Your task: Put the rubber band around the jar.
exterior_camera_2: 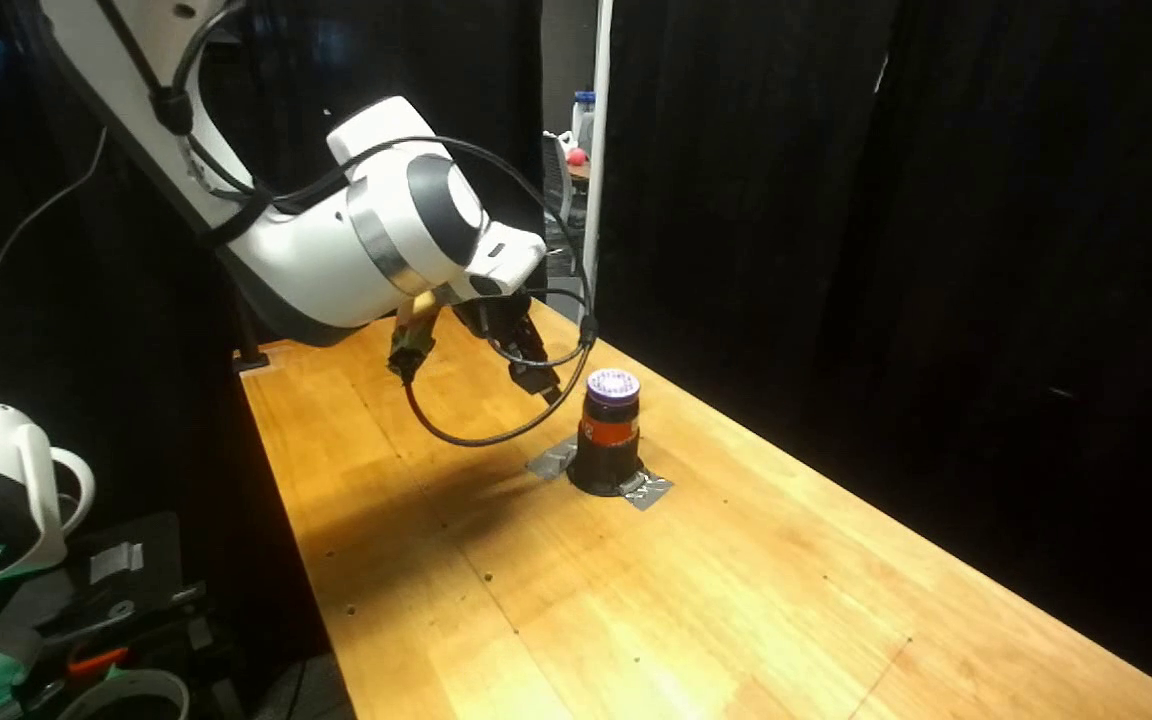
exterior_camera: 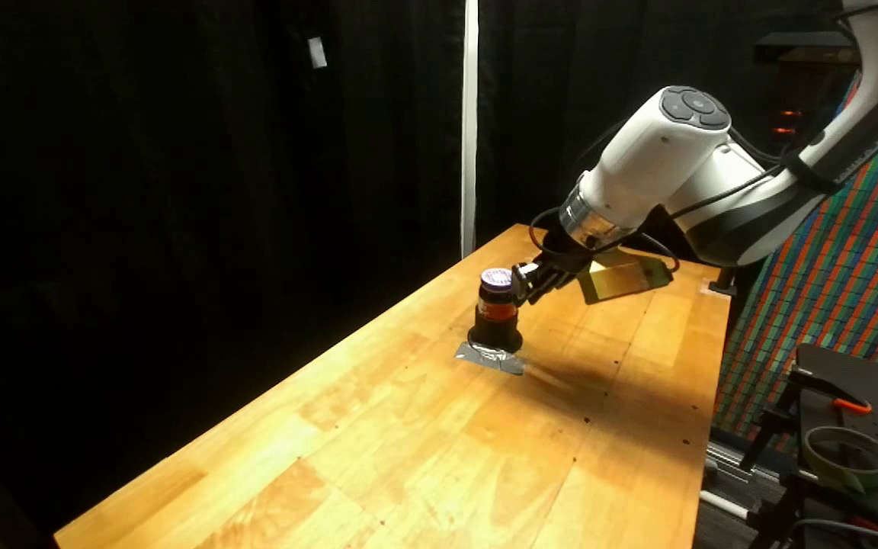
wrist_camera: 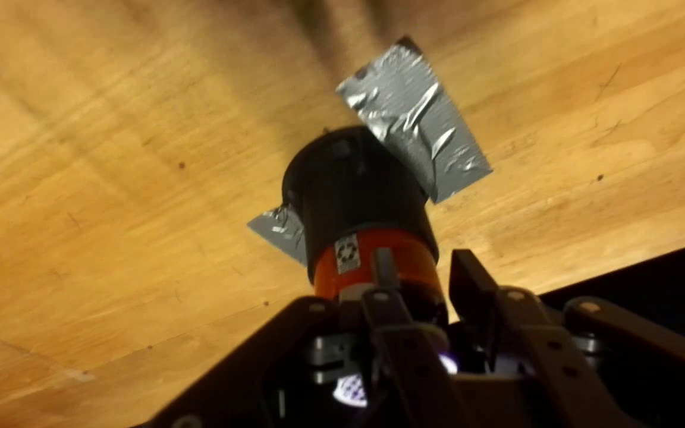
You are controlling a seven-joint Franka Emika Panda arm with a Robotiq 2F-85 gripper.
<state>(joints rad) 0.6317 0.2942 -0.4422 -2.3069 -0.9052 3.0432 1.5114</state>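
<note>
The jar (exterior_camera: 497, 309) stands upright in a black holder, with an orange-red label and a white and purple lid; it also shows in an exterior view (exterior_camera_2: 609, 430). In the wrist view the orange part of the jar (wrist_camera: 332, 279) is partly covered by a finger. My gripper (wrist_camera: 429, 279) is partly open, with a gap between the fingertips. In an exterior view the gripper (exterior_camera: 527, 286) is beside the lid; in an exterior view the gripper (exterior_camera_2: 548, 392) is apart from it. A tan edge runs between the fingers near their base. I cannot make out the rubber band.
The black holder (wrist_camera: 360, 184) sits on the wooden table (exterior_camera: 408, 450), with grey tape (wrist_camera: 426, 125) at its foot on two sides. A cable loop (exterior_camera_2: 496, 440) hangs from the wrist. A dark side stand (exterior_camera: 850, 381) with a tape roll (exterior_camera: 849, 451) is beyond the table edge.
</note>
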